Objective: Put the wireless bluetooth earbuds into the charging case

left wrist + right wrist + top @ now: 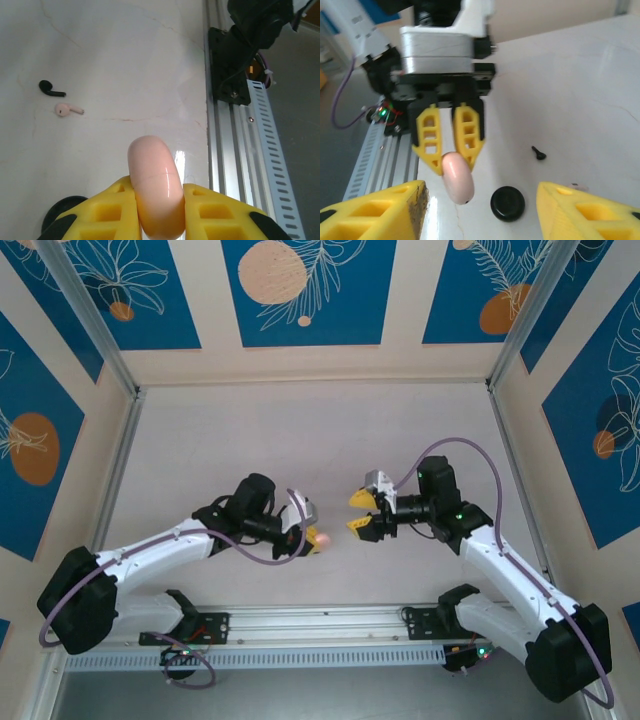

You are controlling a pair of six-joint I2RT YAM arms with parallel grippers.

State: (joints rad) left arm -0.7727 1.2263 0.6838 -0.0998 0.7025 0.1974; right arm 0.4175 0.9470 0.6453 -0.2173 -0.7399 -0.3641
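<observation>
My left gripper (155, 189) is shut on a closed pale pink charging case (154, 182), held on edge above the table with its lid seam showing. A black earbud (50, 88) and a pale pink earbud (67, 109) lie on the table beyond it, side by side. In the right wrist view the left gripper (451, 152) faces me with the pink case (457, 177) hanging below its fingers. A closed black case (507, 203) lies flat just right of it, and the black earbud (538, 153) lies further on. My right gripper (481, 200) stands open with nothing between its fingers. From above, the two grippers (315, 538) (358, 512) face each other closely.
The aluminium rail (240, 160) with the arm bases runs along the near table edge, close to the left gripper. Walls with blue panels (300, 290) enclose the white table (320, 430). The black case's edge (62, 212) shows beside the left fingers.
</observation>
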